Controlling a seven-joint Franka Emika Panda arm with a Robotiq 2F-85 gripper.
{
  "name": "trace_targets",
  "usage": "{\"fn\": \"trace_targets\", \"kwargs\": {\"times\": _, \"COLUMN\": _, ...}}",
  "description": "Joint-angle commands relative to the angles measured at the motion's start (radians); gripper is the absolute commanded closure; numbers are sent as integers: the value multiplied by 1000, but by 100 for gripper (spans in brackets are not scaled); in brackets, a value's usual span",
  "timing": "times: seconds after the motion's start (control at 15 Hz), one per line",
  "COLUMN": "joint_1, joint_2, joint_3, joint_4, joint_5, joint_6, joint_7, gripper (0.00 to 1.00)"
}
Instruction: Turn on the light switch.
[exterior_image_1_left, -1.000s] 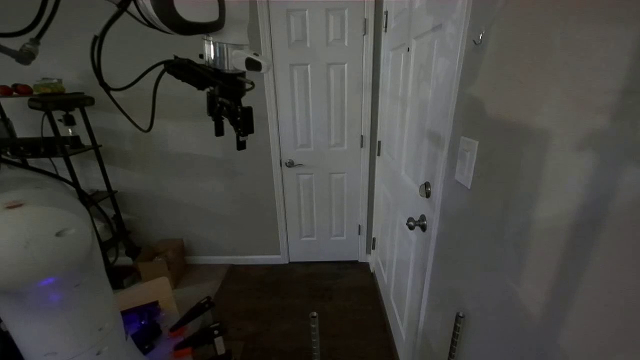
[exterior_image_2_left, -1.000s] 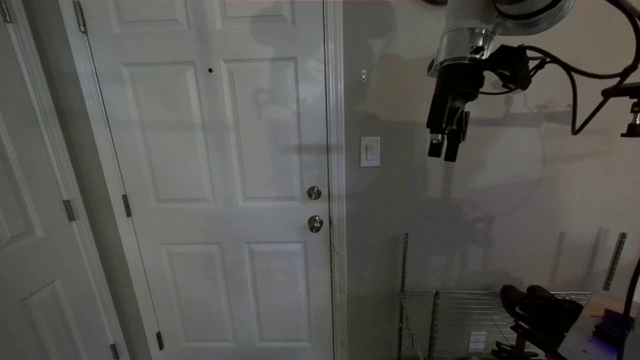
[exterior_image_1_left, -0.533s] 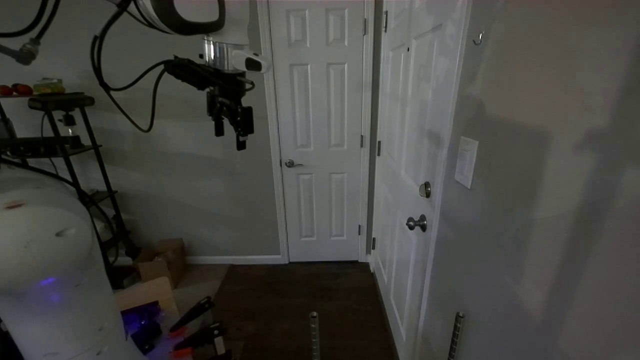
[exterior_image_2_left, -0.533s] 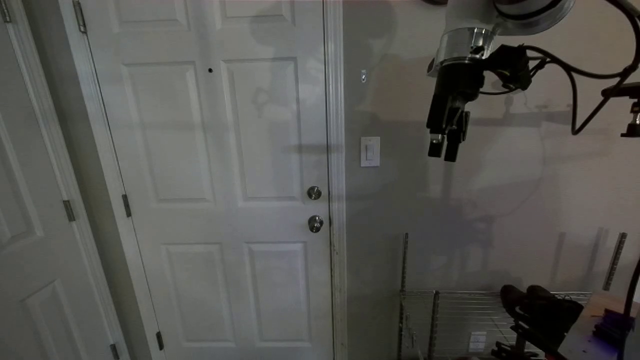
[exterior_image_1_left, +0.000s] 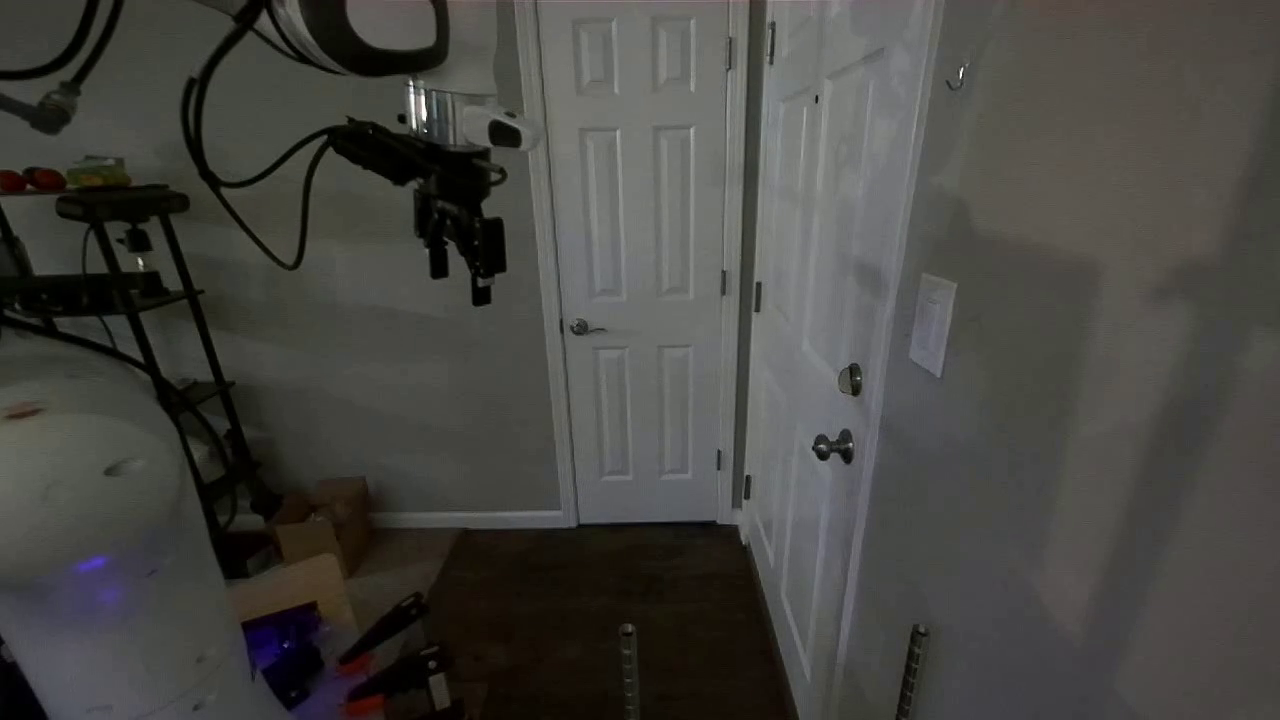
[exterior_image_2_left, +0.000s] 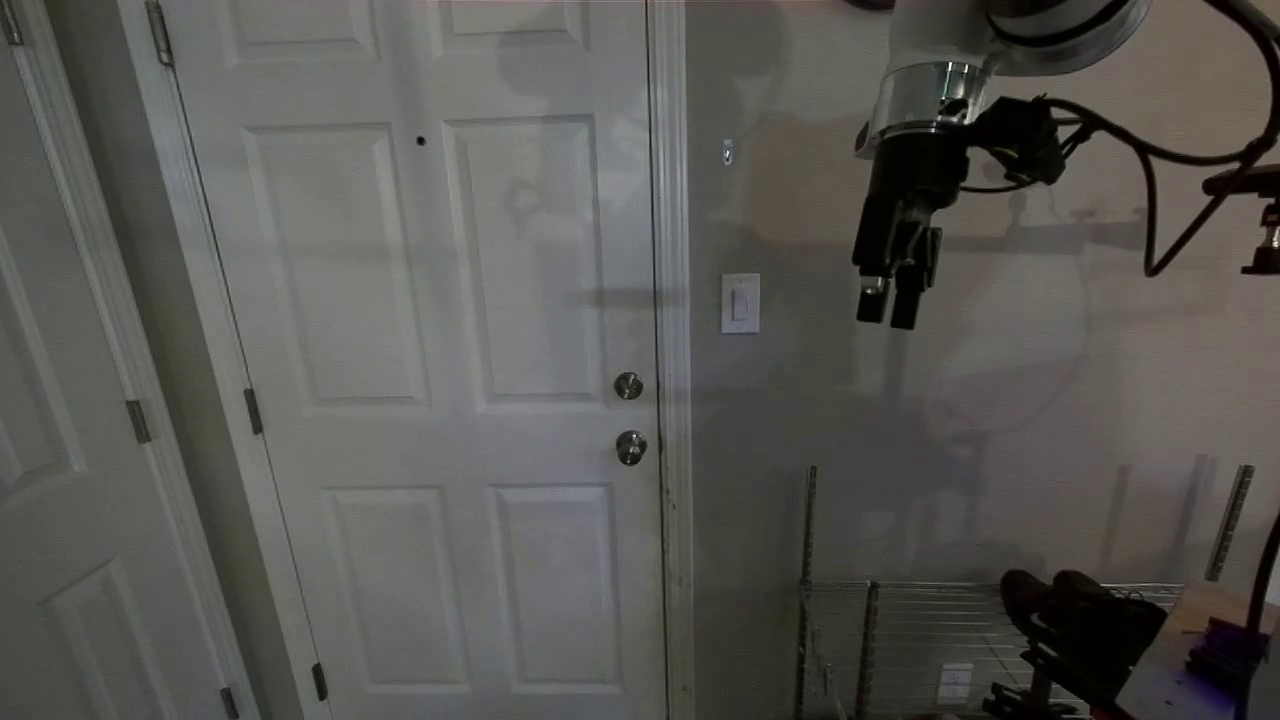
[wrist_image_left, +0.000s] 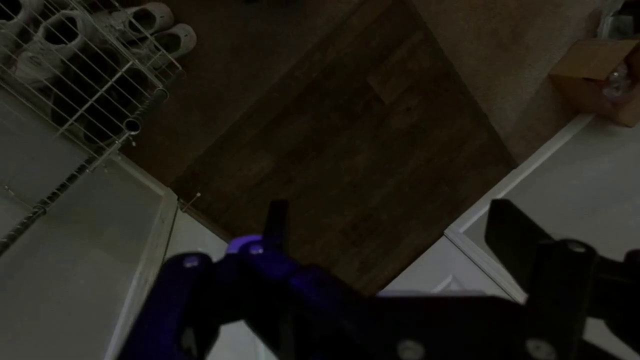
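The light switch (exterior_image_2_left: 740, 303) is on the wall (exterior_image_2_left: 770, 420), just beside the door (exterior_image_2_left: 455, 445) on its knob (exterior_image_2_left: 631, 448) side, presumably so that anyone entering can reach it. Well apart from the door, the gripper (wrist_image_left: 388, 210) points down with jaws parted on nothing, perhaps because pressing needs no grasp. Compared with half a second ago, it hangs slightly lower.

light switch (exterior_image_2_left: 740, 303): setting unreadable | arm (exterior_image_1_left: 470, 50): top cut off (both exterior views)
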Motion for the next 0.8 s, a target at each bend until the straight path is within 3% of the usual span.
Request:
{"fn": "trace_targets", "kwargs": {"times": 0.0, "joint_1": -51, "joint_2": 0, "joint_3": 44, "joint_4": -30, "joint_5": -3, "joint_6": 53, "joint_7": 56, "gripper": 0}}
{"fn": "trace_targets", "kwargs": {"times": 0.47, "joint_1": -157, "joint_2": 115, "joint_3": 84, "joint_4": 1, "joint_5": -67, "joint_6": 308, "joint_7": 186, "gripper": 0}}
{"fn": "trace_targets", "kwargs": {"times": 0.6, "joint_1": -184, "joint_2": 169, "joint_3": 97, "joint_4": 14, "joint_5": -103, "joint_6": 389, "joint_7": 233, "gripper": 26}}
{"fn": "trace_targets", "kwargs": {"times": 0.73, "joint_1": -208, "joint_2": 235, "joint_3": 109, "joint_4": 38, "joint_5": -143, "joint_6": 457, "joint_7": 286, "gripper": 40}}
